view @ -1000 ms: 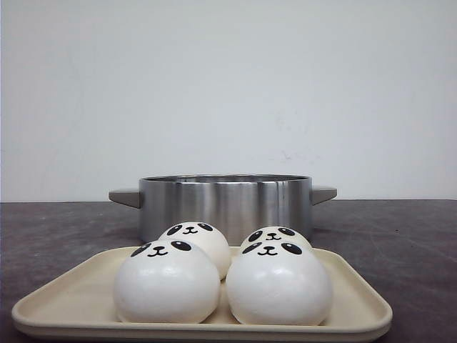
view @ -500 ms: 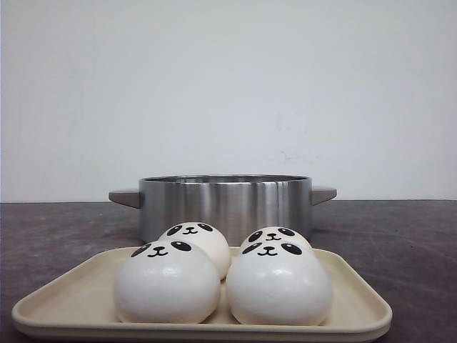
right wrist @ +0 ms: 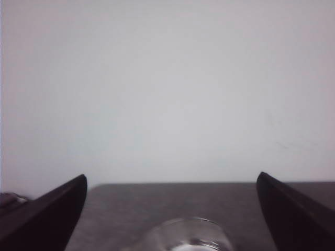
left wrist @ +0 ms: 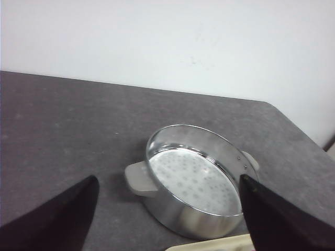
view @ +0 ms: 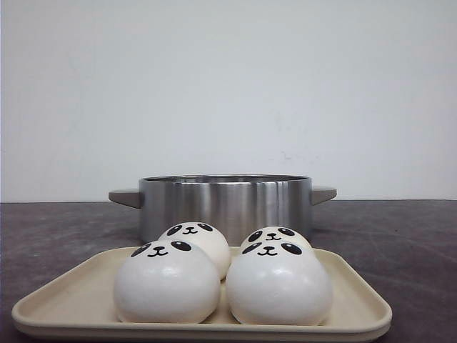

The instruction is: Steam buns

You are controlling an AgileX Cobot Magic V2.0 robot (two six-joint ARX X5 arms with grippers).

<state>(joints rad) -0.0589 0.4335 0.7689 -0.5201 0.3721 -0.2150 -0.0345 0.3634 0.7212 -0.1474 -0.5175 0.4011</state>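
Note:
Several white buns with panda faces sit on a beige tray [view: 357, 304] at the near edge of the front view: one front left [view: 166, 286], one front right [view: 278, 289], and two behind them [view: 203, 239] [view: 275, 234]. No gripper shows in the front view. In the left wrist view my left gripper [left wrist: 168, 178] is open, its dark fingers wide apart above the table, nothing between them. My right gripper [right wrist: 171, 177] is likewise open and empty. The buns are out of both wrist views.
A steel steamer pot [view: 225, 204] with two grey handles stands just behind the tray. Its perforated plate [left wrist: 196, 180] holds nothing. A tray corner [left wrist: 220, 244] shows beside the pot. A blurred shiny round rim [right wrist: 186, 235] lies below the right gripper. The dark table's edge [left wrist: 298, 130] runs near the pot.

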